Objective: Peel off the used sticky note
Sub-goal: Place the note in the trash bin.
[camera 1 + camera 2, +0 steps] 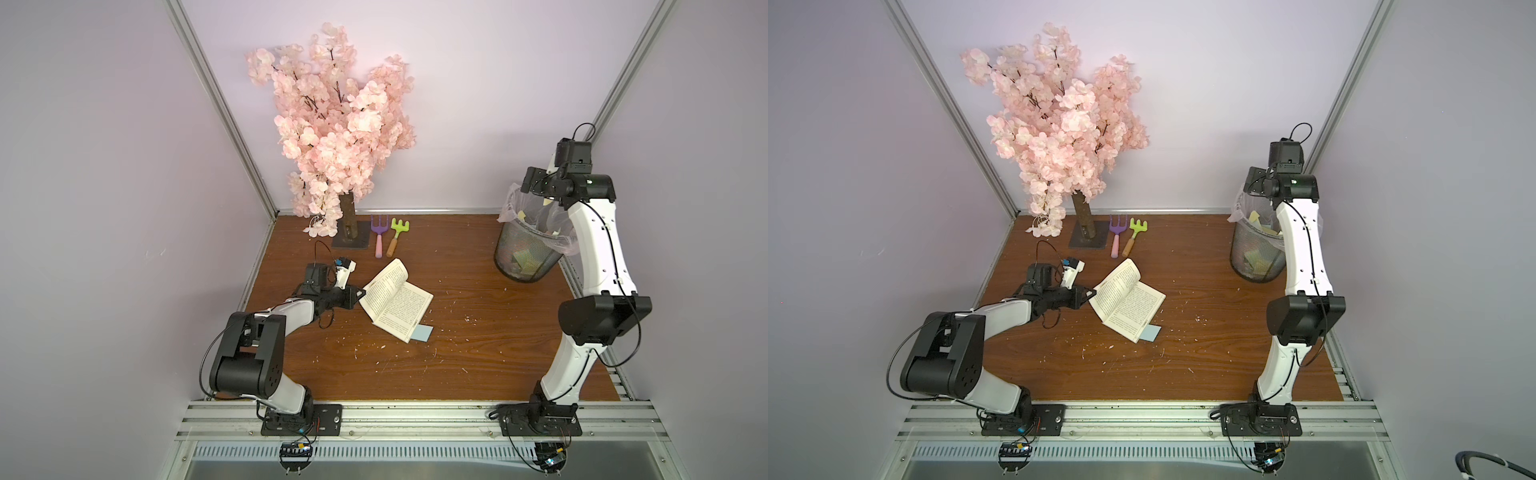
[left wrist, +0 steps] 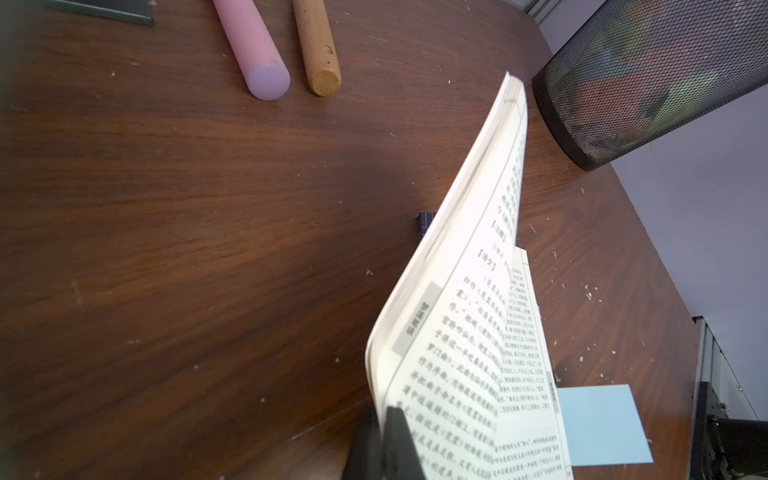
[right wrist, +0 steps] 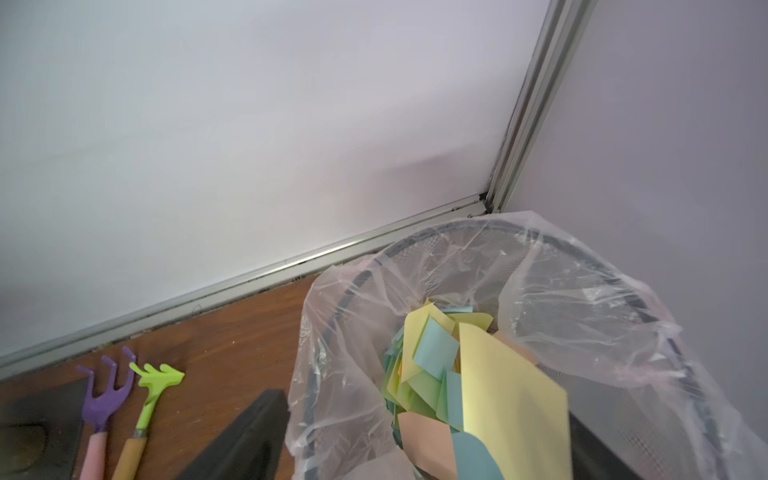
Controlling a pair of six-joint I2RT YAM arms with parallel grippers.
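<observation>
Clearly, the left pincer (image 2: 380,442) is pressed together on the outer edge of the open book's (image 1: 397,303) left-hand pages. It lifts that half up off the table (image 1: 457,361), while the other half lies flat. In the left wrist view its black fingers (image 2: 399,449) clamp the paper from both sides.

The right pincer (image 3: 428,407) hangs over the mouth of the mesh bin (image 1: 524,259) at the far right corner, its jaws spread wide. A yellow sticky note (image 3: 513,399) sits loose between them, close against one finger and above the bin's clear plastic liner (image 3: 345,332). Whether it is touching that finger I cannot tell. Below it lies a heap of yellow, blue and peach notes (image 3: 432,353).

A blue sticky note (image 1: 423,333) pokes out from under the near edge of the book's flat page and rests on the table; it also shows in the left wrist view (image 2: 600,424).

The pages carry dense black Chinese print with two short headings in brackets and a grey margin tab. The characters are too blurred to read with any certainty. No brand or label shows anywhere.

Behind the book lie a purple toy fork (image 1: 379,232) and a green toy rake (image 1: 398,235), side by side next to the pink blossom tree (image 1: 332,124).
</observation>
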